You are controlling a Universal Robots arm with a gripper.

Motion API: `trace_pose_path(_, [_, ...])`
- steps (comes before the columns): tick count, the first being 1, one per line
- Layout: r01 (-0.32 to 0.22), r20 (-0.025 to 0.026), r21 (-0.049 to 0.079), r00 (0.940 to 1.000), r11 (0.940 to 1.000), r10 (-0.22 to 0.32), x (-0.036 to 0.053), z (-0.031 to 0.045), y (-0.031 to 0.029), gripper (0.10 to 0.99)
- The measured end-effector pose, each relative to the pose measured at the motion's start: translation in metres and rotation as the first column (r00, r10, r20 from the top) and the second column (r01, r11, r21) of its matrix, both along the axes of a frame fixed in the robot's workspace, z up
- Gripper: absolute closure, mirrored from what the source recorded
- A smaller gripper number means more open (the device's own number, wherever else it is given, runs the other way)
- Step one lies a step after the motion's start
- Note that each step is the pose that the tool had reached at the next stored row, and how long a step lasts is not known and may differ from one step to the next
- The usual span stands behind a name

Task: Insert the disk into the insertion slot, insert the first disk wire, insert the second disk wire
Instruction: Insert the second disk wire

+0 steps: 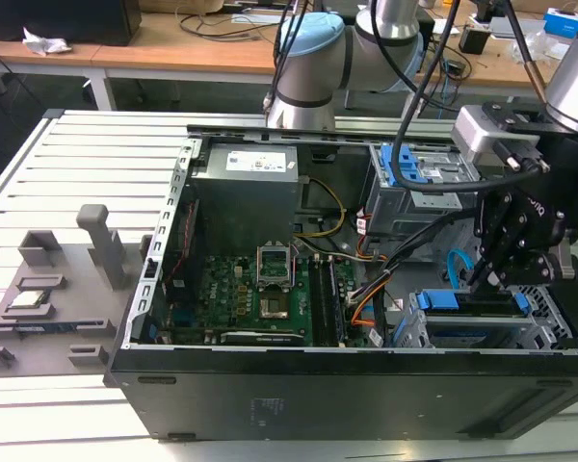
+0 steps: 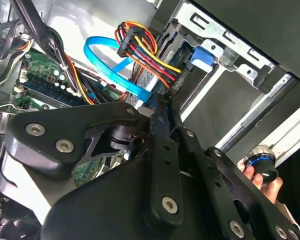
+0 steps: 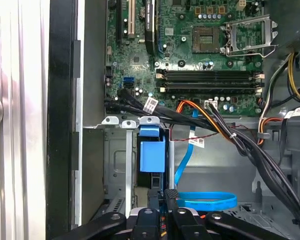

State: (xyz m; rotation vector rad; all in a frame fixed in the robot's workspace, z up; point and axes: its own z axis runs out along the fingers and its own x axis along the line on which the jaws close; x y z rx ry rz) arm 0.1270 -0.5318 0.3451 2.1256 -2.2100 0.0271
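The disk (image 1: 426, 300), in its bright blue carrier, sits inside the insertion slot (image 1: 549, 327), the silver cage at the case's corner on the exterior view's right. The carrier's blue tab (image 3: 152, 155) sticks out of the cage (image 3: 115, 155). My gripper (image 1: 491, 279) hangs directly over the disk's rear end. In both wrist views its black fingers (image 3: 156, 196) stand close together, and the blue disk wire (image 3: 205, 200) loops round and runs in between them. That wire (image 2: 110, 70) ends at the gripper (image 2: 157, 117). A red, yellow and black wire bundle (image 2: 140, 45) with a black plug hangs beside it.
A grey bay with a blue latch (image 1: 405, 164) sits behind the cage. Thick black cables (image 3: 250, 145) cross above the motherboard (image 1: 260, 289). A person's hand (image 2: 262, 172) holds a round blue-and-black knob just outside the case. Grey fixtures (image 1: 96, 241) stand on the slatted table at the exterior view's left.
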Motion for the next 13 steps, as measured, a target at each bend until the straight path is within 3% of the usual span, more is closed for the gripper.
trace_pose_path(13, [0.0,-0.0001,-0.007,1.0,1.0,0.0,0.0009,-0.007,0.0,0.925])
